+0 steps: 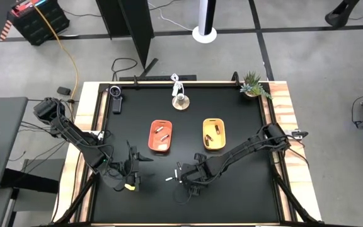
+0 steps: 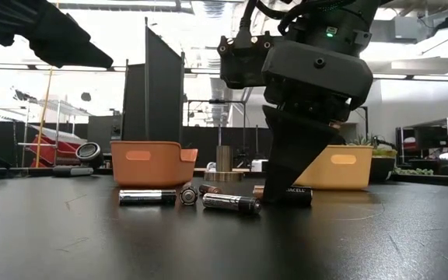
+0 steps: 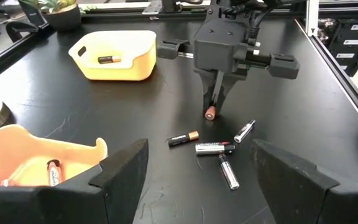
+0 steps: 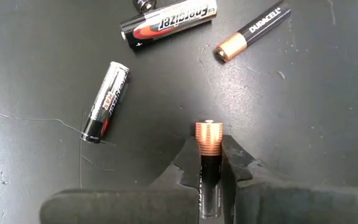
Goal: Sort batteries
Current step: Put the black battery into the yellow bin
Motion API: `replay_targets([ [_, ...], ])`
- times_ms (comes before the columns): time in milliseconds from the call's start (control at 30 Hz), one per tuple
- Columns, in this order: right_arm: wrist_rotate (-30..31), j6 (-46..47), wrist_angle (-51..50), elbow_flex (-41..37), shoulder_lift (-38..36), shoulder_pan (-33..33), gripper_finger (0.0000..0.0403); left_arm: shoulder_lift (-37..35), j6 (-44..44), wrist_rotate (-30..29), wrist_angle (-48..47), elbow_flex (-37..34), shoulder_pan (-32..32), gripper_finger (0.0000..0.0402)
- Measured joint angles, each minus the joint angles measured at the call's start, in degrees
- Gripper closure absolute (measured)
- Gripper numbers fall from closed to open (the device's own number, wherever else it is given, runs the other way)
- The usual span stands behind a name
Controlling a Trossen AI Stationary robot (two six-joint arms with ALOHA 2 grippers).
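Observation:
Several small batteries lie loose on the black table near its near edge: silver-and-black ones point(image 4: 104, 101) point(image 4: 169, 22) and a black, copper-ended one point(image 4: 253, 31). My right gripper point(image 1: 186, 175) stands over them, shut on another black, copper-ended battery point(image 4: 208, 158). My left gripper point(image 1: 133, 165) hovers open to their left, its fingers wide apart point(image 3: 199, 163). The orange tray point(image 1: 151, 140) holds silvery batteries point(image 1: 163, 132). A dark, coppery battery point(image 3: 107, 59) lies in the yellow tray point(image 3: 114, 68). My right gripper pinches the battery's black body point(image 4: 208, 177) between its two fingers point(image 4: 235, 168), which come from above, point down and lie across it. The copper end point(image 4: 208, 138) sticks out past the fingers. The battery lies level at the table top point(image 2: 286, 194); whether it is lifted clear I cannot tell.
At the table's far edge stand a small potted plant point(image 1: 253, 85), a round metal stand point(image 1: 180, 101) and a dark device point(image 1: 115, 98). Wooden rims point(image 1: 281, 120) bound the table. The two trays sit mid-table, beyond the loose batteries.

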Motion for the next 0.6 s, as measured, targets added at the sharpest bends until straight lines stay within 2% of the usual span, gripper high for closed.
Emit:
replay_targets([
  [600,3.8,-5.6,0.0,2.7,0.0,-1.3,0.0374,0.0,0.0,0.0,0.0,0.0,0.0,0.0125],
])
